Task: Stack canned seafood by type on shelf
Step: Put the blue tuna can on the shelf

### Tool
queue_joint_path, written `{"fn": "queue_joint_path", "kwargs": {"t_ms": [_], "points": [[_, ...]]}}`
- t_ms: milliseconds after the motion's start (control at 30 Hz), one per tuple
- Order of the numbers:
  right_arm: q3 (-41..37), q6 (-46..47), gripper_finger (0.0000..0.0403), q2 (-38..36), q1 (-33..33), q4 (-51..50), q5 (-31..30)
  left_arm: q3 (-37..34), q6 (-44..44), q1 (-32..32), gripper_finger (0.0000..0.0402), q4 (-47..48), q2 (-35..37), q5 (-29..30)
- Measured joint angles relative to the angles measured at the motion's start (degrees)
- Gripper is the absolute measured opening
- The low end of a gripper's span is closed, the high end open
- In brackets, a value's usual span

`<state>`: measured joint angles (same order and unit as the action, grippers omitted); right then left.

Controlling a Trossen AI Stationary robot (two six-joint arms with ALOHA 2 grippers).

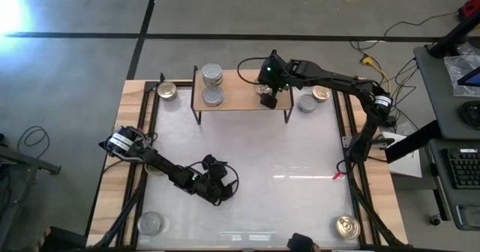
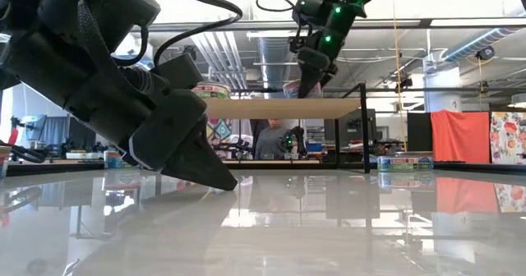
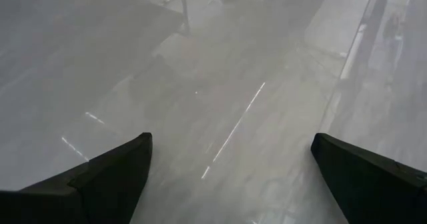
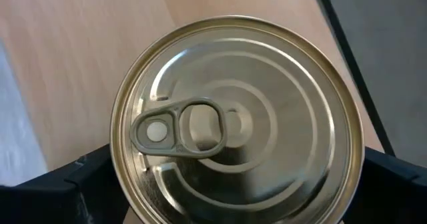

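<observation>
On the right half of the shelf [image 1: 240,94], a light-wood board on thin black wire legs at the far side of the tabletop [image 1: 247,169], the right claw [image 1: 267,99] hangs over a gold-topped can [image 4: 237,121]. Its wrist view shows the tin's shiny lid with raised rings and a pull tab, resting on the wood with one dark finger [image 4: 63,184] on each side; the fingers stand wide apart and whether they touch the tin cannot be told. Two silver-topped cans [image 1: 212,85] sit close together on the shelf's left half. Other tins lie on the tabletop: one gold at the far left corner [image 1: 166,91], one silver [image 1: 306,103] and one gold [image 1: 321,94] right of the shelf, one silver at the near left [image 1: 151,223], one gold at the near right [image 1: 346,226]. The left claw [image 1: 216,186] rests low over the tabletop's near left area, spread wide and empty.
</observation>
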<state>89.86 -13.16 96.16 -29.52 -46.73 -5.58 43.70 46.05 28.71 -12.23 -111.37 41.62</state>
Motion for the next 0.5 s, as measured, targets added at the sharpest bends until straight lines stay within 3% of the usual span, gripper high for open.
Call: {"fn": "queue_joint_path", "kwargs": {"t_ms": [133,300,500], "points": [[0.95,-1.06,0.0399,-0.13,-0.51,-4.87,0.27,0.0,0.03,-0.13,0.0398,-0.2,-0.02,0.38],[0.29,-1.71,0.04,0.38,-2.16,-5.35,6.63,-0.03,-0.35,-0.31,0.0398,-0.4,0.02,0.47],[0.23,-4.96,0.04,0.61,-1.86,-5.43,9.74,-1.19,-2.39,-0.37,0.0398,-0.32,2.6,-0.51]]}}
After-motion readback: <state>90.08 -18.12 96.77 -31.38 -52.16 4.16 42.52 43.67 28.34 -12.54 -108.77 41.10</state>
